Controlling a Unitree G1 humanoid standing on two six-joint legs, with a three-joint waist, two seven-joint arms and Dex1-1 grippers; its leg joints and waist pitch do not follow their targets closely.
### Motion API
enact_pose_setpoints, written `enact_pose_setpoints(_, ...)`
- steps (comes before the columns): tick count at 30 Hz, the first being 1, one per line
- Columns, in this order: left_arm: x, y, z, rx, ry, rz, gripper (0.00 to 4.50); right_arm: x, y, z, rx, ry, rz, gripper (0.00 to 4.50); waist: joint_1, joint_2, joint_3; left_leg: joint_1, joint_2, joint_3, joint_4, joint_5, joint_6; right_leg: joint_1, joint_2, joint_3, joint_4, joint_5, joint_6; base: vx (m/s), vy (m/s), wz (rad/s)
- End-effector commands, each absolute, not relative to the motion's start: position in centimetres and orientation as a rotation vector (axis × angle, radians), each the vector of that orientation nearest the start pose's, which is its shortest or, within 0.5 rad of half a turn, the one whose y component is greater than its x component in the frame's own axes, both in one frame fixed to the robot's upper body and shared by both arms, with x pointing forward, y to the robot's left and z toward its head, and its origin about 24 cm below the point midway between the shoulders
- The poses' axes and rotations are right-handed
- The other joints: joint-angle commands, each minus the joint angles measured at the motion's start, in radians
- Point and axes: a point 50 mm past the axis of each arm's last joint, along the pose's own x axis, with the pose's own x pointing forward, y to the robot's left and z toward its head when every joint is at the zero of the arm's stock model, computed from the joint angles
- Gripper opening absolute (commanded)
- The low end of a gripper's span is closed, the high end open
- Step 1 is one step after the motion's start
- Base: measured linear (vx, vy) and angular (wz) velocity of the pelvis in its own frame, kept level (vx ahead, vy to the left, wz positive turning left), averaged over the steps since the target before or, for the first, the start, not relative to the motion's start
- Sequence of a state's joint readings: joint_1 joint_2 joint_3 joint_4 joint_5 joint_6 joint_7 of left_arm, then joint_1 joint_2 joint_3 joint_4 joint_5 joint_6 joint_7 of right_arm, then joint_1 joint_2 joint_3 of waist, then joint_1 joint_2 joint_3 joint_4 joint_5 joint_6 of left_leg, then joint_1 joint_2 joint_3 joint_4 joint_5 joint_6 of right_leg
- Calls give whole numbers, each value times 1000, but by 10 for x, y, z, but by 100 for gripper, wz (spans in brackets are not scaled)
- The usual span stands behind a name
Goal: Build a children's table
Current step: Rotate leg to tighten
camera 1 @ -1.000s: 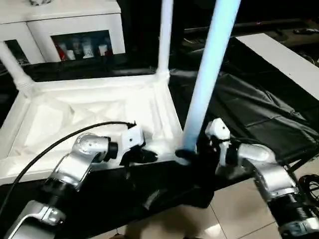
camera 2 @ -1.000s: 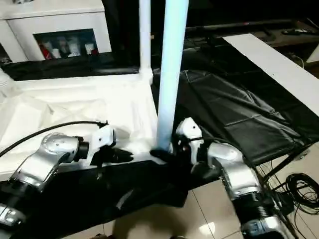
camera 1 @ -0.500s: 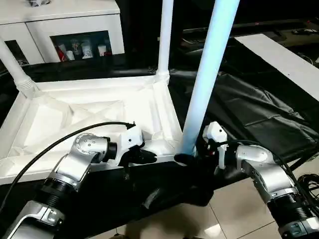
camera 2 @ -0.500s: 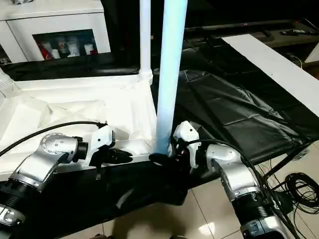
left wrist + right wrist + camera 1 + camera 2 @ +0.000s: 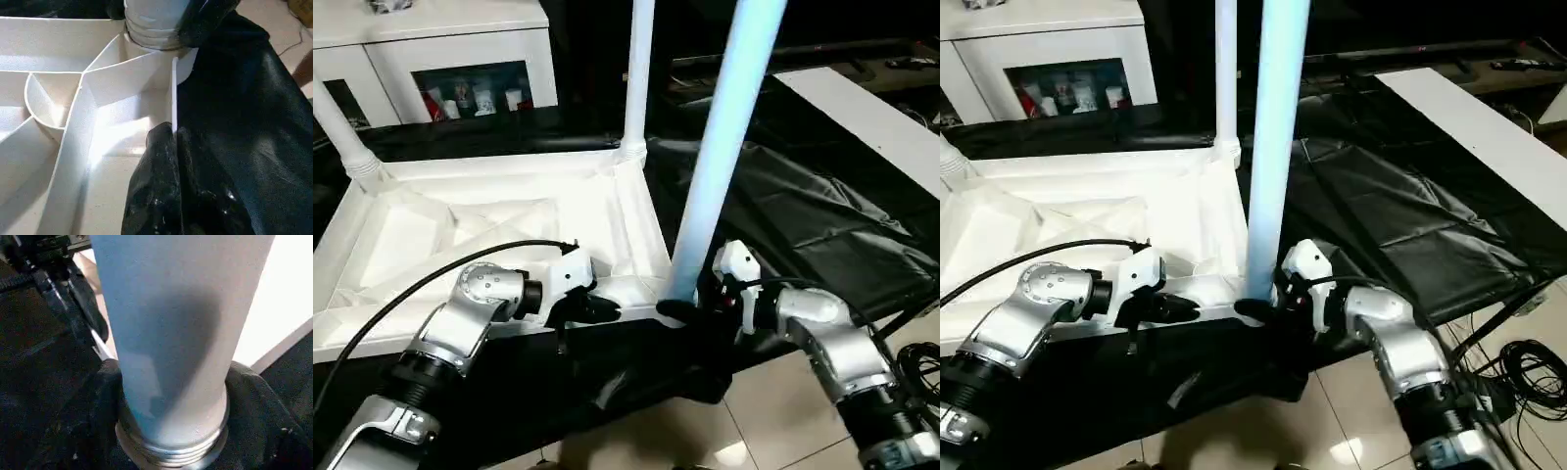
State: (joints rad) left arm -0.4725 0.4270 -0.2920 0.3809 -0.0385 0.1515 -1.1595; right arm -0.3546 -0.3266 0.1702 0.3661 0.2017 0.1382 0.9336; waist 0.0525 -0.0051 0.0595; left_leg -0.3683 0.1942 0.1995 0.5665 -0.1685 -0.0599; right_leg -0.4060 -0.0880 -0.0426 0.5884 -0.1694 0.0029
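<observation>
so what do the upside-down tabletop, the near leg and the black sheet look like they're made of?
White ribbed rectangular tabletop: looks like moulded plastic, with thin ribs and a soft sheen. Long white tapered tube leg: likely the same plastic, smooth, threaded rings at its base. Black creased table covering: seems thin plastic or coated fabric, with glossy folds.

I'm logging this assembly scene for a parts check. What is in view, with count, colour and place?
Tabletop: one, white, upside down on the black sheet, ribbed underside up.
Legs: three white, standing up from tabletop corners; far left, far right, near right.
Black sheet: one, spread under and to the right of the tabletop.
Cabinet: one, white with glass doors, behind the tabletop.
White board: one, far right on the sheet.
Cables: black, on the floor at right.
Left gripper: black fingers shut on the tabletop's near rim.
Right gripper: fingers around the near right leg's threaded base.
</observation>
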Motion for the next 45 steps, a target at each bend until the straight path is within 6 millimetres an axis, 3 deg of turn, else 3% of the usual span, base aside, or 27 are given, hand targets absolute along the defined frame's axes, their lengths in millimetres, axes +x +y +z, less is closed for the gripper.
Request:
enact_pose_setpoints(1,302,131,44,385,427,-1234,0,296,-138,29,-73,301,933,267,0,-6,-51,15,31,-13,-62,-272,30,35,-45,34,-72,-318,-203,0,0,0)
enact_pose_setpoints(2,309,122,41,374,429,-1168,0,304,-132,24,-35,296,802,267,-2,-7,-50,15,32,-14,-64,-285,24,34,-46,34,-74,-340,-197,0,0,0)
enact_pose_setpoints(3,309,122,41,374,429,-1168,0,304,-132,24,-35,296,802,267,-5,-6,-46,18,30,-15,-67,-322,5,26,-44,33,-81,-400,-181,0,0,0)
enact_pose_setpoints(5,318,107,39,350,432,-1087,0,311,-122,19,31,298,640,266,-11,-8,-48,19,28,-21,-68,-351,-14,28,-47,32,-83,-448,-161,0,0,0)
enact_pose_setpoints(6,323,98,38,329,431,-1036,0,315,-114,17,67,298,561,266,-14,-8,-46,22,27,-20,-69,-365,-20,20,-46,33,-88,-468,-151,0,0,0)
enact_pose_setpoints(7,327,92,39,318,428,-1001,0,318,-109,16,73,298,515,266,-16,-3,-48,22,25,-25,-69,-378,-25,23,-49,31,-89,-491,-143,0,0,0)
enact_pose_setpoints(8,331,85,39,306,427,-957,0,322,-103,16,73,299,458,266,-19,-6,-46,20,23,-24,-69,-381,-24,21,-47,30,-93,-502,-135,0,0,0)
enact_pose_setpoints(12,336,67,39,300,434,-905,0,335,-85,21,61,303,339,266,-26,-4,-47,22,20,-29,-71,-417,-22,19,-47,22,-104,-550,-109,0,0,0)
enact_pose_setpoints(15,337,64,38,307,436,-904,0,338,-78,22,20,296,339,266,-24,-2,-51,16,22,-29,-74,-403,-10,24,-47,22,-104,-496,-104,0,0,0)
enact_pose_setpoints(18,336,66,38,309,437,-910,0,338,-69,26,32,259,422,266,-23,-7,-51,15,22,-26,-74,-402,5,24,-47,25,-99,-452,-126,0,0,0)
enact_pose_setpoints(21,335,69,38,310,448,-923,0,336,-68,30,53,214,465,336,-19,-7,-51,13,23,-22,-73,-382,18,25,-48,29,-98,-428,-134,0,0,0)
enact_pose_setpoints(23,333,74,37,316,456,-947,0,334,-70,36,83,169,514,343,-17,-5,-50,12,24,-22,-73,-378,25,26,-49,29,-98,-422,-136,0,0,0)
enact_pose_setpoints(24,333,76,37,315,464,-956,0,334,-71,39,76,150,525,357,-19,-8,-51,2,24,-24,-76,-354,28,34,-49,28,-92,-402,-137,0,0,0)
enact_pose_setpoints(28,325,93,34,342,501,-1049,0,324,-84,48,31,114,706,391,-18,-5,-49,5,25,-23,-76,-338,41,35,-48,28,-95,-402,-147,0,0,0)
enact_pose_setpoints(30,321,100,35,357,506,-1096,0,317,-93,50,-6,117,790,391,-17,-8,-51,7,26,-19,-73,-326,49,33,-46,30,-93,-380,-152,0,0,0)
enact_pose_setpoints(31,318,105,36,363,510,-1125,0,313,-100,50,-33,124,839,391,-14,-6,-50,0,28,-22,-75,-304,54,43,-47,29,-90,-358,-154,0,0,0)
enact_pose_setpoints(32,315,110,37,365,523,-1147,0,308,-109,49,-66,134,887,391,-12,-6,-52,4,30,-18,-72,-289,61,38,-44,30,-84,-317,-165,0,0,0)
enact_pose_setpoints(39,301,130,43,401,560,-1284,0,293,-133,52,-129,175,1039,391,-11,-2,-57,6,33,-13,-63,-187,93,44,-41,30,-61,-128,-247,23,-6,1)
enact_pose_setpoints(41,296,135,45,404,575,-1322,0,290,-135,54,-144,182,1074,391,-12,-4,-57,7,33,-12,-61,-169,102,45,-40,29,-57,-103,-259,0,0,0)
enact_pose_setpoints(45,291,142,47,414,587,-1349,0,285,-136,54,-150,206,1136,391,-12,-2,-53,9,35,-11,-64,-191,92,43,-42,30,-61,-147,-258,0,0,0)
